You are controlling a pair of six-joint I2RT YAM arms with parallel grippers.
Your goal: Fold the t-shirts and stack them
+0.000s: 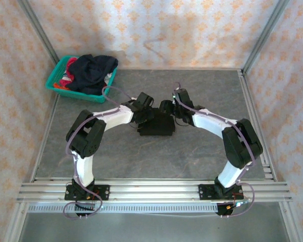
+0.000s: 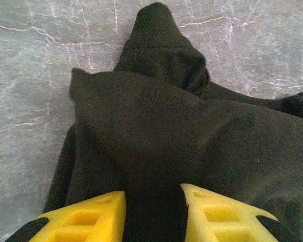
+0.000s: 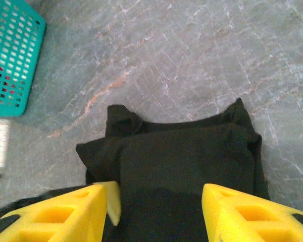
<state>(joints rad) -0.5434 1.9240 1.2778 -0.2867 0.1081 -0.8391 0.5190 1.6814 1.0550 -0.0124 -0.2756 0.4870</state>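
A black t-shirt (image 1: pixel 159 127) lies folded into a small bundle at the middle of the table. My left gripper (image 1: pixel 145 116) is at its left end. In the left wrist view the yellow fingers (image 2: pixel 103 217) stand apart over the black t-shirt (image 2: pixel 151 126), so my left gripper (image 2: pixel 153 201) is part open. My right gripper (image 1: pixel 167 109) is at the bundle's far right end. Seen from the right wrist, my right gripper (image 3: pixel 159 201) stands open and wide over the black t-shirt (image 3: pixel 187 156). A dark navy t-shirt (image 1: pixel 93 70) and a red-pink one (image 1: pixel 66 78) lie heaped in the basket.
The teal plastic basket (image 1: pixel 54 82) stands at the table's far left corner, and its mesh wall (image 3: pixel 12 55) shows at the upper left of the right wrist view. Grey marbled tabletop (image 1: pixel 212 96) surrounds the bundle. Patterned walls enclose the table on three sides.
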